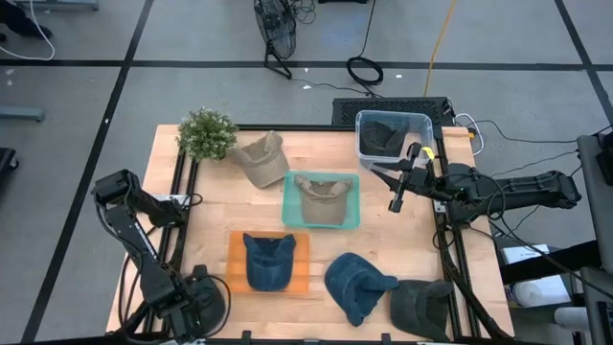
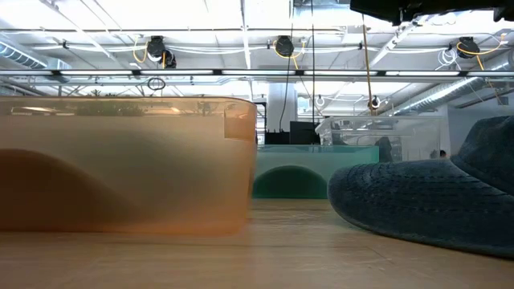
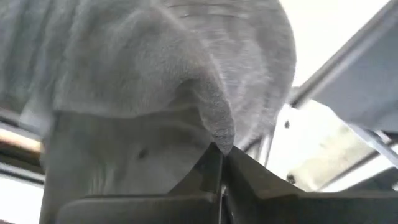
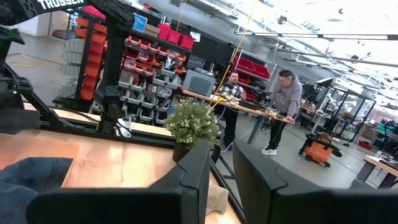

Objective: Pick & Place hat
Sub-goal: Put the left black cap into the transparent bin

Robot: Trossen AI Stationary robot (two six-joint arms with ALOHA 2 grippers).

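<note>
We see a grey ribbed hat [image 3: 186, 68] pinched in the closed left gripper [image 3: 219, 163]; the right gripper [image 4: 222, 180], slightly parted and empty, hovers near the clear bin [image 1: 421, 125].

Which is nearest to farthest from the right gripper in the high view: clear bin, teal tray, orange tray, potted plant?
From the right gripper:
1. Clear bin, just behind it at the table's back right.
2. Teal tray, centre.
3. Orange tray, front left.
4. Potted plant, back left corner.
</note>
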